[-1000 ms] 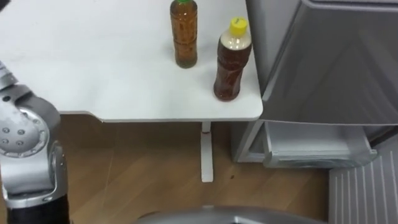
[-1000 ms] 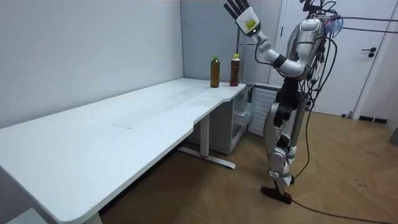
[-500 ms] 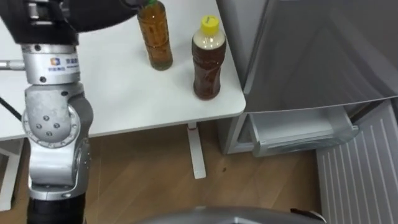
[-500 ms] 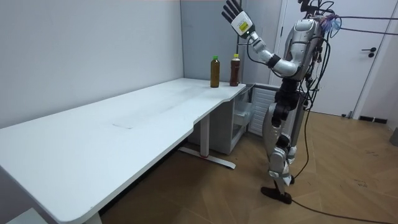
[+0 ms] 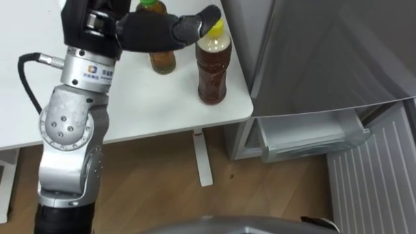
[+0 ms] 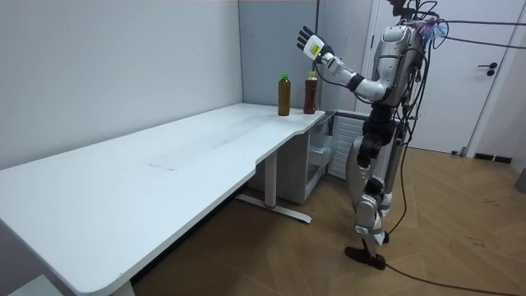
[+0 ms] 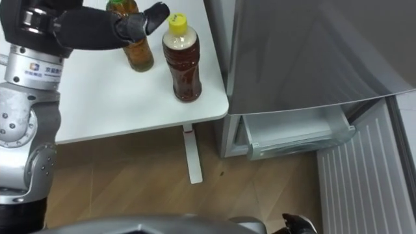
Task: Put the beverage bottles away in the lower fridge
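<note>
Left eye view: left hand [image 5: 146, 31] overlaps bottles [image 5: 212, 68]; lower fridge [image 5: 312, 136] open beside table [image 5: 130, 110].

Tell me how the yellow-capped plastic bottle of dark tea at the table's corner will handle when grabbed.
The yellow-capped bottle looks full nearly to its neck, so probably heavy for its size. Tall and narrow, near the corner of the white table, it may tip if nudged high. Its contoured body should help the left hand grip.
</note>
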